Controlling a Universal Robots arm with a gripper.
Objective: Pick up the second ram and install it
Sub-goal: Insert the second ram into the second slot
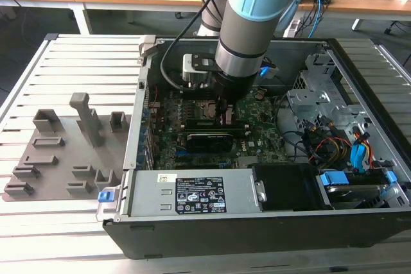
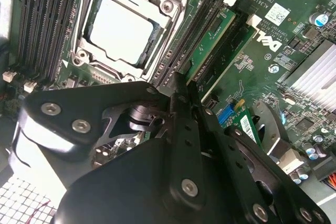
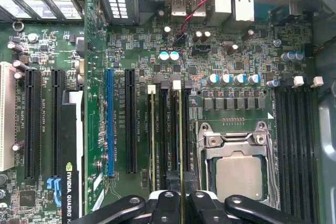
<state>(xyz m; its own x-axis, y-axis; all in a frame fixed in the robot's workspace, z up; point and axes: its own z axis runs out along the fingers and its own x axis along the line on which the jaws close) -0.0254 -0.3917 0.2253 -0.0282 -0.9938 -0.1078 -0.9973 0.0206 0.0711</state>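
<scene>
Green motherboard (image 3: 157, 51) fills the open case (image 1: 270, 222); beside its socket (image 3: 239, 174), the ram (image 3: 181, 145) stands edge-on in a slot. The gripper (image 3: 181, 203) is clamped on it. Best pressed straight down, evenly, until the latches (image 3: 176, 84) close.

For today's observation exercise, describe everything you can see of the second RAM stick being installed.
The second ram is a long, narrow green circuit-board stick, seen edge-on in the first wrist view. It stands upright in a black memory slot beside the processor socket, parallel to another seated stick. Its middle sits between the tips of the claw, which is closed on it. In the second wrist view its green face shows, with no chips discernible.
</scene>
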